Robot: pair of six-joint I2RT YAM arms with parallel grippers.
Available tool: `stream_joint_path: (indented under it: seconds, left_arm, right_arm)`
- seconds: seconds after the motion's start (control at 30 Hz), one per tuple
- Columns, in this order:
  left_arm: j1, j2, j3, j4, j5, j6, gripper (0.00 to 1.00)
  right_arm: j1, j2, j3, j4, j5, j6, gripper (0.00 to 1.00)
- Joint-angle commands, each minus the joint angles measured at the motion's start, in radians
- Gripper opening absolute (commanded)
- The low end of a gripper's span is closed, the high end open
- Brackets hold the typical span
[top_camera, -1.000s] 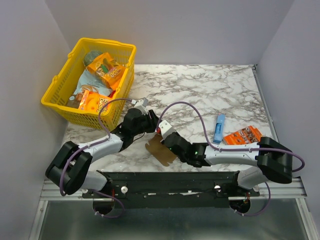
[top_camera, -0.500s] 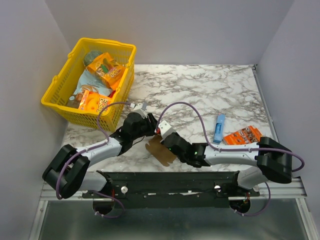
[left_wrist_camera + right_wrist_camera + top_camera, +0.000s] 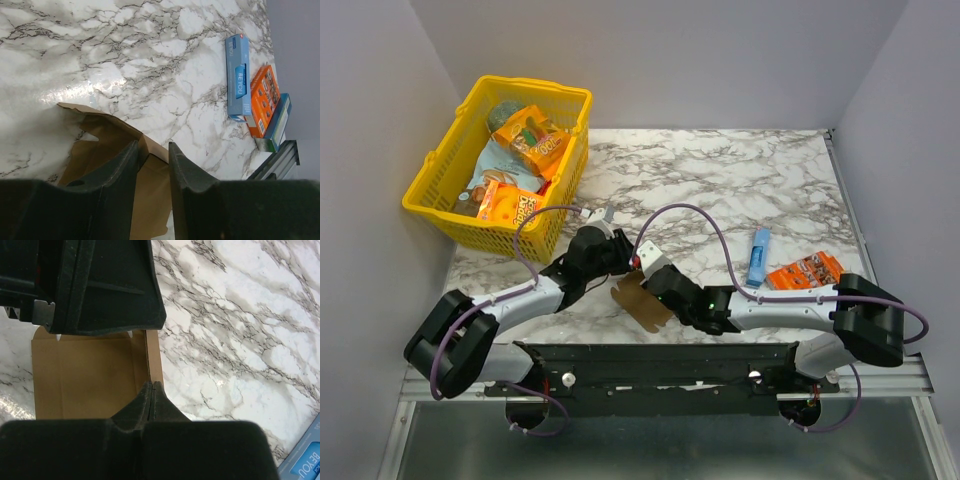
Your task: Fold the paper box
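Marble table [image 3: 740,180] fills the top view; yellow basket [image 3: 432,180] of snack packs sits at its 10 o'clock corner. Both arms reach in and meet near 6 o'clock, just ahead of their bases, over the paper box [image 3: 642,305], a brown cardboard cut-out lying mostly flat w/ one flap lifted. L gripper [image 3: 153,150] comes at it from 10 o'clock: jaws narrowly parted, straddling the raised fold, card visible in the gap; can't tell if the pads actually touch it. R gripper [image 3: 151,386] comes from 4 o'clock: fingers pressed together, and looks to be nipping the thin side strip at the box's edge. Orange packet [image 3: 805,271] and slim blue packet [image 3: 758,256] lie at 4 o'clock, well apart from the box, not involved. Handling, as judgement: box is light, thin, stiffish board, springy at creases, so flaps prob. pop back unless held down. It should slide easily on glossy marble, so one claw ought to pin it while the other bends. Best hold is a flap edge close to a crease, not mid-panel, which would buckle; too hard a pinch could dent or tear the card. Fold looks early: panels spread open, no closed box shape yet.
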Motion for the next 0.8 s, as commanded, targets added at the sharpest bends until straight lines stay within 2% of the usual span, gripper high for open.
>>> stream_joint_path:
  seconds: [0.0, 0.33, 0.43, 0.5, 0.53, 0.63, 0.77]
  left_arm:
    - [-0.013, 0.02, -0.002, 0.032, 0.007, -0.02, 0.36]
    - [-0.024, 0.063, -0.018, 0.141, 0.071, -0.096, 0.24]
    - [-0.022, 0.07, -0.019, 0.165, 0.083, -0.107, 0.24]
    - [-0.022, 0.06, -0.024, 0.172, 0.08, -0.087, 0.31]
    - [-0.021, 0.05, -0.027, 0.17, 0.071, -0.078, 0.46]
    - [0.002, -0.014, -0.047, 0.149, 0.048, -0.032, 0.76]
    - [0.039, -0.167, -0.111, 0.126, 0.025, 0.048, 0.85]
  right_arm:
    - [-0.005, 0.041, -0.002, -0.084, -0.018, 0.022, 0.01]
    - [-0.006, 0.047, -0.001, -0.084, -0.01, 0.019, 0.01]
    - [-0.005, 0.047, -0.002, -0.084, -0.01, 0.02, 0.01]
    - [-0.005, 0.04, -0.001, -0.084, -0.007, 0.02, 0.01]
    - [-0.005, 0.037, -0.001, -0.084, -0.003, 0.02, 0.01]
    - [-0.017, 0.014, -0.002, -0.126, 0.01, 0.014, 0.01]
    - [-0.043, -0.047, -0.025, -0.138, -0.013, 0.011, 0.01]
